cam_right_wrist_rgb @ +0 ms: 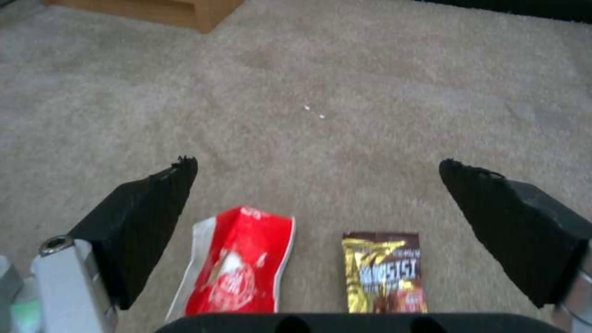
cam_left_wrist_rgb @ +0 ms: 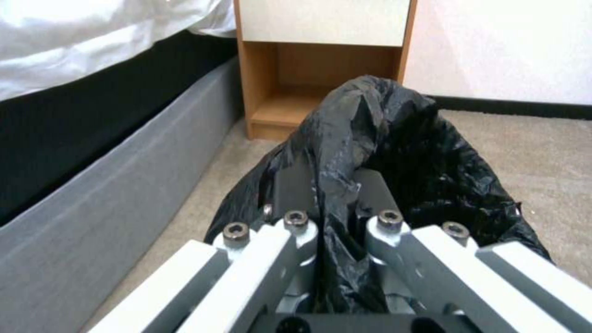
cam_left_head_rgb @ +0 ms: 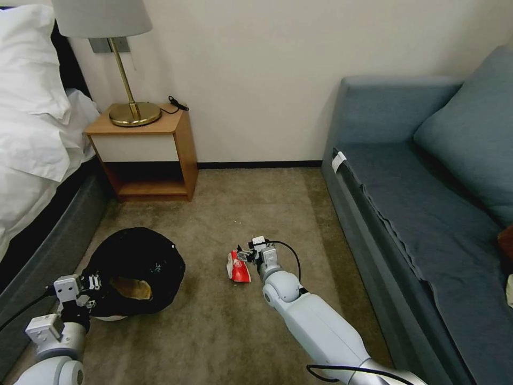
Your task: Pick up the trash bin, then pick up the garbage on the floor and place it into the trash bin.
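Far left: white-sheeted bed [cam_left_head_rgb: 32,133] on grey base, wooden nightstand [cam_left_head_rgb: 147,155] with brass lamp [cam_left_head_rgb: 125,69] behind. Left gripper [cam_left_head_rgb: 95,283] low over beige carpet [cam_left_head_rgb: 214,321], jaws clamped on black crinkly bag at rim of small round white trash bin [cam_left_head_rgb: 136,270]; tan scrap [cam_left_head_rgb: 132,289] inside. Centre: right gripper [cam_right_wrist_rgb: 314,185] hovering above carpet, jaws spread wide, straddling red-white wrapper [cam_right_wrist_rgb: 237,263] and brown-gold snack wrapper [cam_right_wrist_rgb: 385,273], both flat on carpet, side by side, apart. Right: blue-grey fabric sofa [cam_left_head_rgb: 427,214].

Open carpet [cam_left_head_rgb: 251,214] ahead and mid-room. Hemmed by bed [cam_left_head_rgb: 37,235] left, sofa [cam_left_head_rgb: 422,224] right, nightstand [cam_left_head_rgb: 147,155] beyond.
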Motion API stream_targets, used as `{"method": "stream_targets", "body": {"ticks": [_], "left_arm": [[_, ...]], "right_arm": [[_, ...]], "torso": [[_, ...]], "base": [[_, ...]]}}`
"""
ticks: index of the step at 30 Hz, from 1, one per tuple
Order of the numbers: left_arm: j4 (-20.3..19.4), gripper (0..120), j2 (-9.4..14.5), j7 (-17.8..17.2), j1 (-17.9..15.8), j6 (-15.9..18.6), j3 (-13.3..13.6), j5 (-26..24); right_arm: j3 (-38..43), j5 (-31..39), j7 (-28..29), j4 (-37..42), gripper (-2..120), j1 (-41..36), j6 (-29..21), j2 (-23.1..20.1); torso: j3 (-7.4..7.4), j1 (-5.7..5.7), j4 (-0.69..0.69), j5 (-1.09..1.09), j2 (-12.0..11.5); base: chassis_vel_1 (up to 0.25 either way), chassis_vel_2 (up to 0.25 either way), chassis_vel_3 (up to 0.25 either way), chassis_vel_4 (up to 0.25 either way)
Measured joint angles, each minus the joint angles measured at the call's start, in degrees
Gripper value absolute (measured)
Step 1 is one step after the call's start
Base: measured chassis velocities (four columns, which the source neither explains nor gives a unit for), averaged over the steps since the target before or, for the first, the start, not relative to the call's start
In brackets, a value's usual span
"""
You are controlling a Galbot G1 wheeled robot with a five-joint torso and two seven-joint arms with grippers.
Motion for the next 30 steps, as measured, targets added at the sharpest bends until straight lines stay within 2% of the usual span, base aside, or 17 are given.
{"method": "stream_targets", "body": {"ticks": [18,30], "left_arm": [[0.6,4,0.2,0.0,-0.6,0.0,1.1,0.7],[-1.6,4,0.2,-0.1,0.5,0.3,0.6,0.9]], "right_arm": [[-1.2,-0.9,-0.6,-0.3,100,-0.7,0.0,-0.3],[-5.1,-1.6,-1.5,-0.4,100,-1.0,-0.1,-0.5]], "torso": [[0.00,0.00,0.01,0.00,0.0],[0.00,0.00,0.00,0.00,0.0]], "base": [[-0.088,0.091,0.094,-0.096],[-0.084,0.082,0.077,-0.078]]}}
